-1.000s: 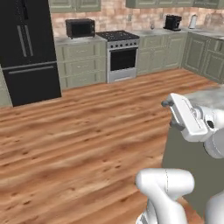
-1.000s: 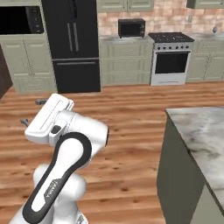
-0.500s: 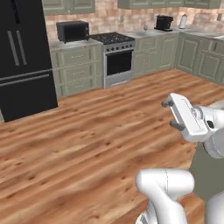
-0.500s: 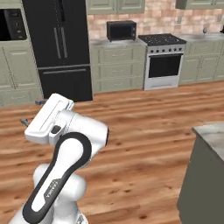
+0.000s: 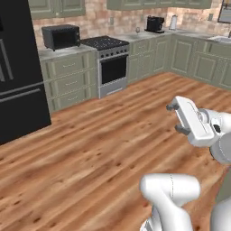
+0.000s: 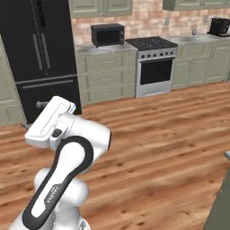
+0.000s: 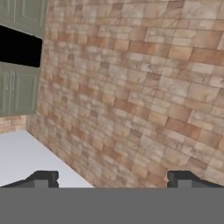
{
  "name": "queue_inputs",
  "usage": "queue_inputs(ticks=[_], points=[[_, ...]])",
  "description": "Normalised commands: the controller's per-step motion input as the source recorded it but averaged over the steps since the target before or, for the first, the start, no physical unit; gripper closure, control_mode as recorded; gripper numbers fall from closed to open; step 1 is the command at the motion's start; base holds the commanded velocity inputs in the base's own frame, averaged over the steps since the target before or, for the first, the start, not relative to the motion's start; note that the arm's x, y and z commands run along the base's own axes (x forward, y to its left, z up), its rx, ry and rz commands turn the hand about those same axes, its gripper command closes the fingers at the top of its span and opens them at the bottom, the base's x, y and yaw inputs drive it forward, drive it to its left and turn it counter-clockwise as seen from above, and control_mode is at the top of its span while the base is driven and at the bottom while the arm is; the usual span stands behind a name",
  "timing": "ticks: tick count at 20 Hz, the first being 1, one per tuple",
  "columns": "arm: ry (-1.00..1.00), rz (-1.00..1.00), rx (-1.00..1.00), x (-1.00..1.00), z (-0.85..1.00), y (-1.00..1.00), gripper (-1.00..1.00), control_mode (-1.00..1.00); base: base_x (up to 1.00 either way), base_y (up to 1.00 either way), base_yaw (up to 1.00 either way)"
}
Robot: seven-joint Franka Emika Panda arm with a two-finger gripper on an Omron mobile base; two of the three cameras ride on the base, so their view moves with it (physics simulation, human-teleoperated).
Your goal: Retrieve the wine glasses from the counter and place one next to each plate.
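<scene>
The wood floor takes up most of both base views. On the left stands the black fridge. Sage-green cabinets run along the far wall under a pale grey counter, with brick wall above it. In the hand view more brick lies ahead, with green cabinet doors to its left.

The steel stove sits in the cabinet run, with a black top. The black microwave rests on the counter just left of the stove. At the lower right edge of the right base view a grey slab corner tops a dark green side.

The gripper hangs high over the floor, well apart from the counter. Its jaws stand wide apart with nothing between them; the hand view shows the two fingertips near opposite edges.

A black appliance stands at the far right. One small stemmed shape, seemingly a glass, stands on the counter right of the stove, too small to tell for sure.
</scene>
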Motion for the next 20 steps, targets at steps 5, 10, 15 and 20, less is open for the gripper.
queue_inputs(ticks=[5, 10, 15, 20], points=[[0.0, 0.0, 0.0, 0.0, 0.0, 0.0, -1.0, 1.0, 1.0, 0.17, -0.2], [0.0, 0.0, 0.0, 0.0, 0.0, 0.0, -1.0, 1.0, 1.0, 0.18, -0.19], [0.0, 0.0, 0.0, 0.0, 0.0, 0.0, -1.0, 1.0, 1.0, 0.17, -0.18], [0.0, 0.0, 0.0, 0.0, 0.0, 0.0, -1.0, 1.0, 1.0, 0.08, -0.16]])
